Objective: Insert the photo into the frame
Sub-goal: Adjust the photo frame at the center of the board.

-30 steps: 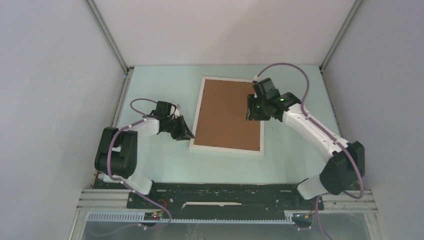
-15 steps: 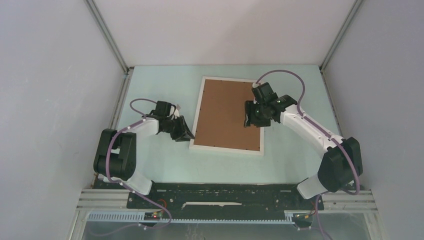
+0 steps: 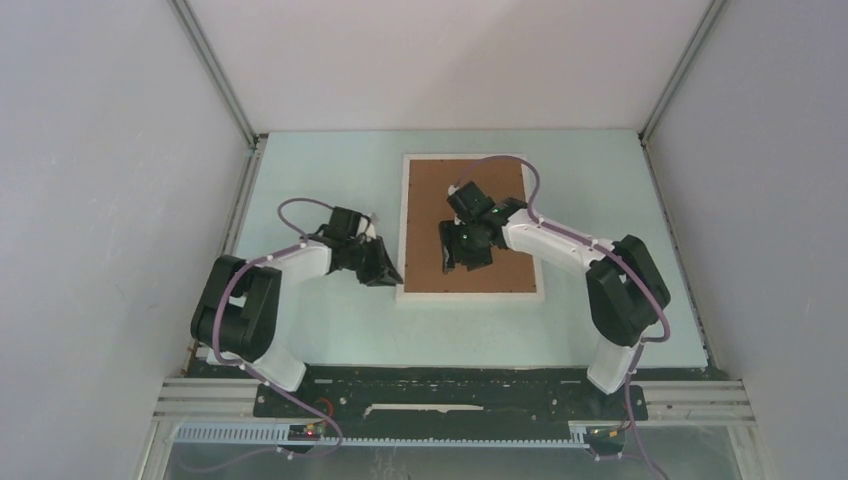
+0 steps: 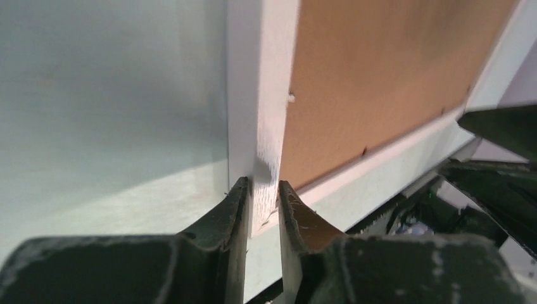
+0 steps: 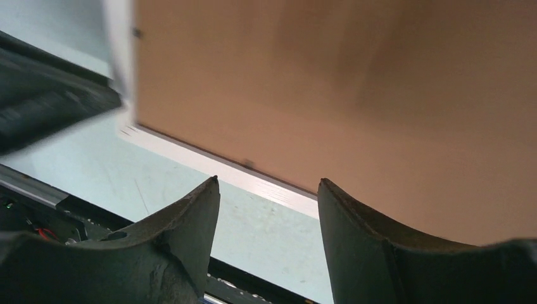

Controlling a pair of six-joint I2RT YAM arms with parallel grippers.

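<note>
The top view is evenly and softly lit, and sharp. In the right wrist view the frame [image 5: 119, 50] is smeared at 10 o'clock; in the left wrist view the table [image 4: 95, 76] is shadowed at 10 o'clock.

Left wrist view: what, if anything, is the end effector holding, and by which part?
The left end effector grips the frame by its white left rim, close to the near corner. The right end effector is open, holding nothing.
</note>
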